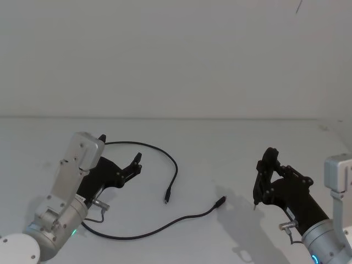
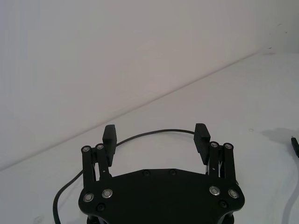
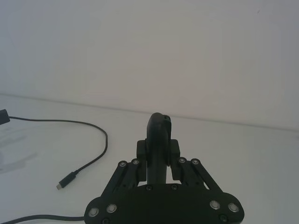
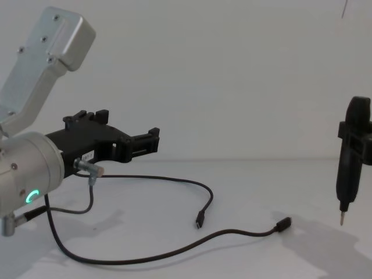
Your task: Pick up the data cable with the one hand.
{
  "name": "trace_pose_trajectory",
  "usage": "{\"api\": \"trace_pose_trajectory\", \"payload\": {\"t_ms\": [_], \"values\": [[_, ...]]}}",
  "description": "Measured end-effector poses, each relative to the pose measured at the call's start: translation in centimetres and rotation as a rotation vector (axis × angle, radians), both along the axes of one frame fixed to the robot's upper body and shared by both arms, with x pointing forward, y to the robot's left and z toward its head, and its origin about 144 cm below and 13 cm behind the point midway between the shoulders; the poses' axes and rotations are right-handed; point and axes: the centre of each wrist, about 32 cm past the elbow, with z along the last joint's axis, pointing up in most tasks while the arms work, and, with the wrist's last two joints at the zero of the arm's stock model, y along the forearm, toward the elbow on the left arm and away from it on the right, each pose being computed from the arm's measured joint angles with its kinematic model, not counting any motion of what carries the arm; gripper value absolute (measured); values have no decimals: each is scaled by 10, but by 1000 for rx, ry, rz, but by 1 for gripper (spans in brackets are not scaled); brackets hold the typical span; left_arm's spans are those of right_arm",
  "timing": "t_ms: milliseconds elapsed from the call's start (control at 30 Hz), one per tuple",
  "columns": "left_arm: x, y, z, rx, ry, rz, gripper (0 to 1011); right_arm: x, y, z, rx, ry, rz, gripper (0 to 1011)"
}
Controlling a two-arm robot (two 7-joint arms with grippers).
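Note:
The data cable (image 1: 175,165) lies in a loose loop on the white table, one plug (image 1: 166,198) near the middle and the other plug (image 1: 221,202) to its right. My left gripper (image 1: 120,149) hovers open over the loop's left part without touching it. In the left wrist view the cable (image 2: 84,175) runs on the table beyond the spread fingertips (image 2: 110,133). From the chest the left gripper (image 4: 131,131) hangs above the cable (image 4: 174,179). My right gripper (image 1: 269,170) stands at the right, shut on a slim black pointed tool (image 4: 349,157), apart from the cable.
A short grey wire with a silver plug (image 4: 90,168) hangs from my left wrist. The white tabletop (image 1: 220,148) meets a plain white wall behind. The tool's tip (image 4: 342,220) hangs just above the table at the right.

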Motion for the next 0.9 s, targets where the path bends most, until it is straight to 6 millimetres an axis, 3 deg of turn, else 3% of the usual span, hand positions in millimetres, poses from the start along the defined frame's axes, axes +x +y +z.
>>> {"api": "trace_pose_trajectory", "payload": {"t_ms": [900], "values": [[0,0,0,0,1,0,1001,0,0,0,0,0,0,279]]}}
